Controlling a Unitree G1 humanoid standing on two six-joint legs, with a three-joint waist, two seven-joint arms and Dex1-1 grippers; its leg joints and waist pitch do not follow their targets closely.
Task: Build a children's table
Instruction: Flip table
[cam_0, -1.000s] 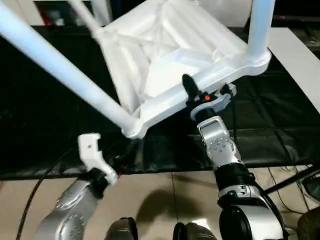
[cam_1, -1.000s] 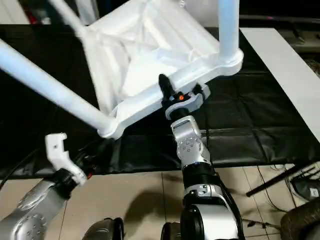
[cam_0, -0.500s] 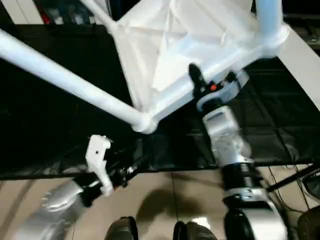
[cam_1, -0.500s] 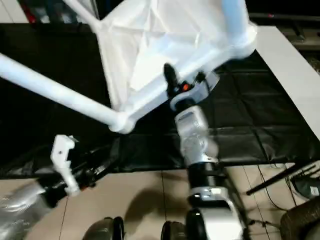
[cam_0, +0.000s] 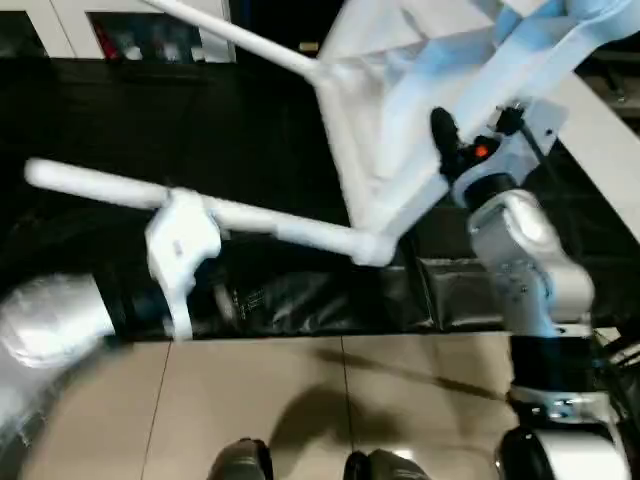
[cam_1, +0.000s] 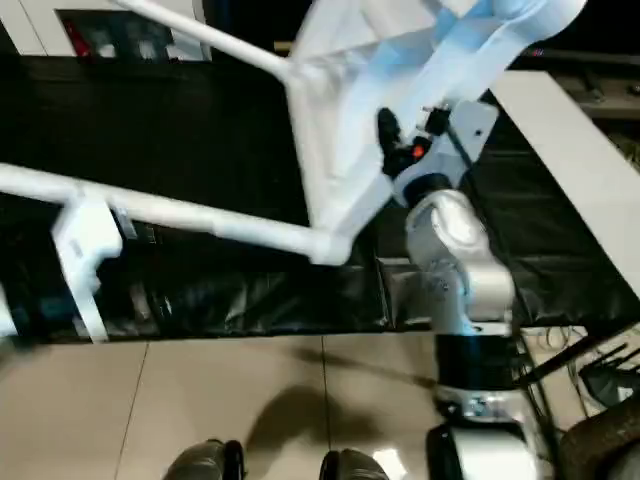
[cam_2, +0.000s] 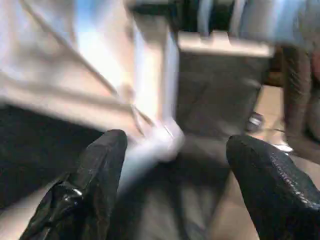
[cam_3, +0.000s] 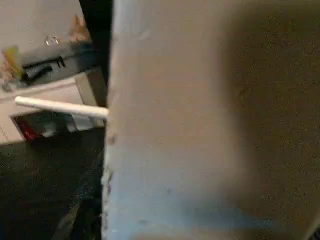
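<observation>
Swung up and toward the right over the last second: children's table (cam_0: 420, 90), tipped steeply above the black tabletop (cam_0: 120, 120), near corner socket with one leg (cam_0: 270, 225) running out leftward. Left eye view: right tool (cam_0: 455, 150) clamped on the table's edge rail; left tool (cam_0: 180, 245) raised against that leg, grip impossible to tell. Left wrist view: left tool's black fingers (cam_2: 97, 165) spread wide, leg and socket between them, nothing pinched. Right wrist view: white table surface pressed close, another leg (cam_3: 60, 106) beyond.
</observation>
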